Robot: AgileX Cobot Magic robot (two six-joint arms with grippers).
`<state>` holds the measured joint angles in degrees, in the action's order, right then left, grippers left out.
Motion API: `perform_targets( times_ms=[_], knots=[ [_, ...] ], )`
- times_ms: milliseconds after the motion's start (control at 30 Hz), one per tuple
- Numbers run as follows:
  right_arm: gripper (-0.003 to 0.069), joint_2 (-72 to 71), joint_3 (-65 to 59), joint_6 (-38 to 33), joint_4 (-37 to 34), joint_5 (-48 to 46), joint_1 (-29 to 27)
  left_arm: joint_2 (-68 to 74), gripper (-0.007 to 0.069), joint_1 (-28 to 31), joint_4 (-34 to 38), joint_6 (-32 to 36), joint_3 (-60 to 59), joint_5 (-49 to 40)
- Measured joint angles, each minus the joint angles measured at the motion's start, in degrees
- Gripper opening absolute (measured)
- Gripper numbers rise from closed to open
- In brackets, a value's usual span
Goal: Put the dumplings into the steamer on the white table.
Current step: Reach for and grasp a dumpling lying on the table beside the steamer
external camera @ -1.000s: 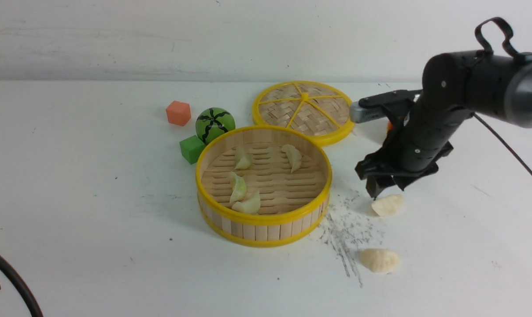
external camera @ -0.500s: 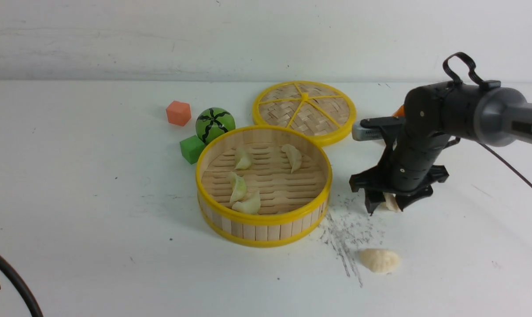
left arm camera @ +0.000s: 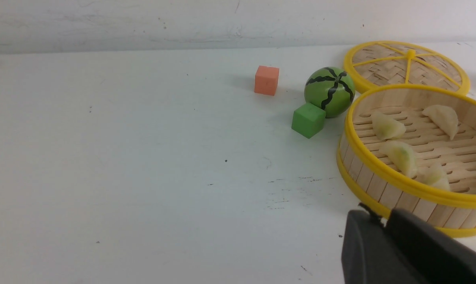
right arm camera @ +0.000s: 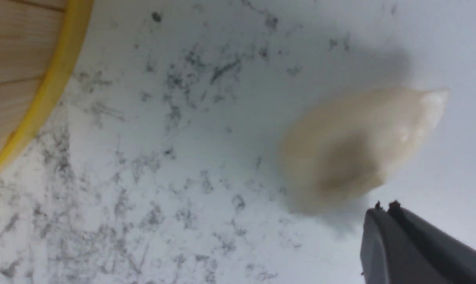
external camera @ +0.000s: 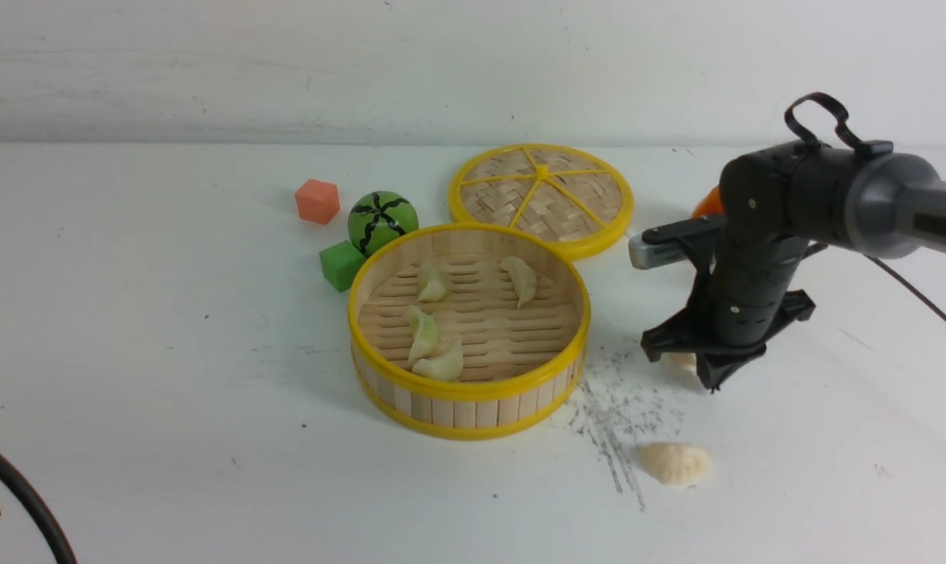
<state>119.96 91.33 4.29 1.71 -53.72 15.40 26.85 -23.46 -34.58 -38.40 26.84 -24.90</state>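
You had four dumplings in the steamer, two cream ones left on the table. Your right gripper was closed empty, just beside one cream dumpling.

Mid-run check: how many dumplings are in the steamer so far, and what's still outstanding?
Done: four dumplings lie in the steamer, three green and one cream. In hand: the right claw is shut right beside a cream dumpling on the white table, its tips together with nothing between them, so that grasp looks missed. Left: that dumpling and the last cream dumpling nearer the robot, untouched.
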Motion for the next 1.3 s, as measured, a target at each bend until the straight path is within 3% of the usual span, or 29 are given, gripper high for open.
perform_targets(
  times_ms=[233, 400, 567, 733, 867, 1000, 1067, 1233, 1300],
  knots=[
    [0.0032, -2.7, 3.1, -5.0, -0.6, -2.4, 0.0, 0.0, 0.0074, 0.0, 0.0, 0.0, 0.0, 0.0],
    [0.02, -2.9, 4.6, -7.4, -4.5, -2.7, 0.0, 0.0, 0.0074, 0.0, 0.0, 0.0, 0.0, 0.1],
    [0.0451, -2.0, 4.6, -8.2, -6.7, -0.8, 0.0, 0.0, 0.0076, 0.0, 0.0, 0.0, 0.0, 0.1],
    [0.0549, -0.1, 4.6, -16.2, -6.7, 0.8, 0.0, 0.0, 0.0076, 0.0, 0.0, 0.0, 0.0, 0.1],
    [0.0554, 1.6, 4.7, -27.1, -6.7, 1.0, 0.0, 0.0, 0.0076, 0.0, 0.2, 0.0, 0.0, 0.1],
    [0.0517, 3.2, 4.7, -32.5, -6.7, 0.9, 0.0, 0.0, 0.0076, 0.0, 0.2, 0.0, 0.0, 0.1],
    [0.0466, 3.7, 4.7, -33.6, -7.2, 0.3, 0.0, 0.0, 0.0076, 0.0, 0.2, 0.0, 0.0, 0.1],
    [0.0232, 3.8, 4.8, -33.9, -8.3, -2.1, 0.0, 0.0, 0.0076, 0.0, 0.2, 0.0, 0.0, 0.1],
    [0.0224, 3.8, 4.9, -33.9, -8.5, -2.6, 0.0, 0.0, 0.0076, 0.0, 0.2, 0.0, 0.0, 0.1]
  ],
)
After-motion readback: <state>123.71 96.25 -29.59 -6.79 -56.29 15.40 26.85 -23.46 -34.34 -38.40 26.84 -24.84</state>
